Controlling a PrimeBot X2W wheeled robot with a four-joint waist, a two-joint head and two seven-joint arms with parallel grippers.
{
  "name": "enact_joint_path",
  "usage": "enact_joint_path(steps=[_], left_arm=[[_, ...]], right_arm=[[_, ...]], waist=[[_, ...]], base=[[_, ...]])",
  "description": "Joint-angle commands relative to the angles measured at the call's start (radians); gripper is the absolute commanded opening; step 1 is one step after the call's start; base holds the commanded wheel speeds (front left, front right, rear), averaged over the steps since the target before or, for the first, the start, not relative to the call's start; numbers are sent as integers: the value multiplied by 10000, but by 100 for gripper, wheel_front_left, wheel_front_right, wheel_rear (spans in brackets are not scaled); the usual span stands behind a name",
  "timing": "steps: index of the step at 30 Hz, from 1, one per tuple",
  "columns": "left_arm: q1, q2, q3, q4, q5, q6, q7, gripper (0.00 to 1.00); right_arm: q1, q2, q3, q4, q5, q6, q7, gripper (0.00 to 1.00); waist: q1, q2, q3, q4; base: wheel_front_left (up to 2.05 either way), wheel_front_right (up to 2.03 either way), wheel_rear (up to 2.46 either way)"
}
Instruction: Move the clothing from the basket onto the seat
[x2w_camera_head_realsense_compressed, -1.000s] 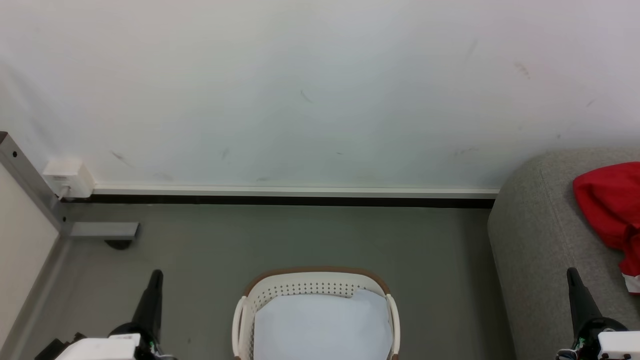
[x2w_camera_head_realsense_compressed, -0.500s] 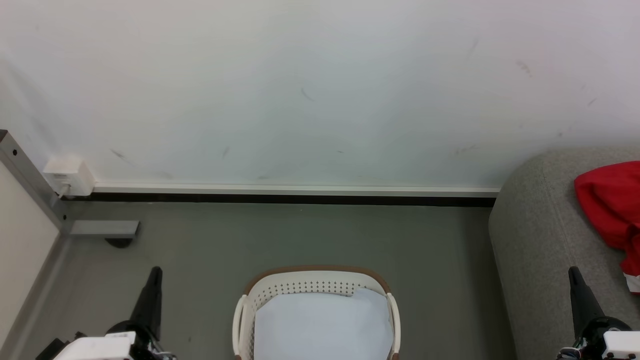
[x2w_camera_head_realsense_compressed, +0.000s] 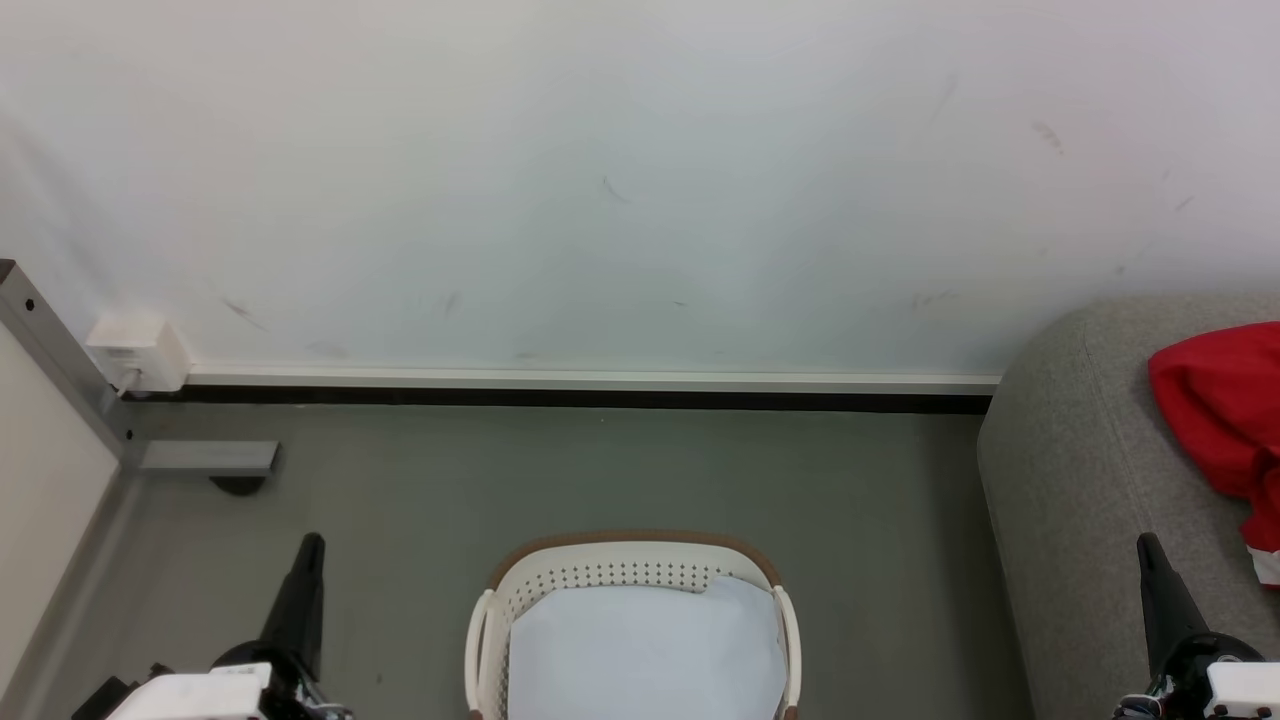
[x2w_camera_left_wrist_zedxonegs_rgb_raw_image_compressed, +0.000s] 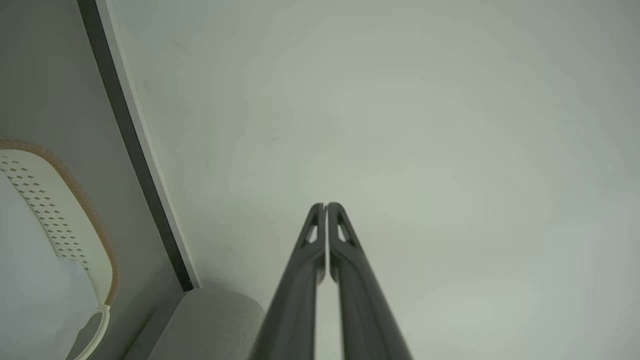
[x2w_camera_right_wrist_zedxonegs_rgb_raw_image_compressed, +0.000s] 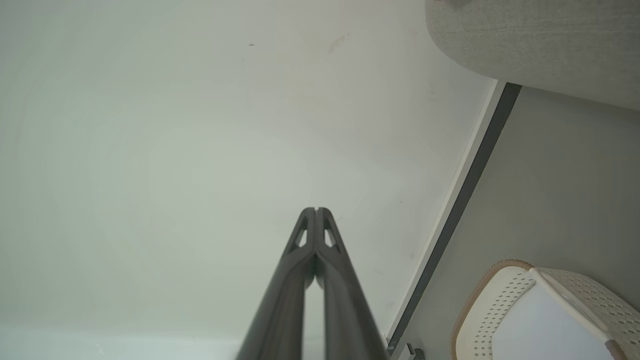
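Note:
The cream basket with a brown rim stands on the floor at bottom centre; inside lies a flat white sheet. Red clothing rests on the grey seat at the right edge. My left gripper points up at the lower left, shut and holding nothing, well left of the basket. Over the seat's front part, my right gripper is shut and holding nothing too. Both wrist views show the fingertips pressed together: left gripper, right gripper. The basket and the seat appear at their edges.
A white wall with a dark skirting strip runs behind the basket. A metal post and foot and a white box sit at the far left. Grey floor lies between the basket and wall.
The whole head view has shifted very slightly; both grippers hold still. Nothing has been grasped or released.

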Motion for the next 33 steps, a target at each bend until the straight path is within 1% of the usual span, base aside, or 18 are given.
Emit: enact_joint_path(steps=[1,33], left_arm=[[-73,24,24,-40,-138,-65,40,0],[-72,24,21,-41,-140,-65,38,0]], right_arm=[[-122,13,-45,-62,14,-21,39,0],[-123,13,-47,-62,11,-21,40,0]], waist=[[-1,0,-1,0],[-1,0,-1,0]], base=[[0,0,0],[0,0,0]])
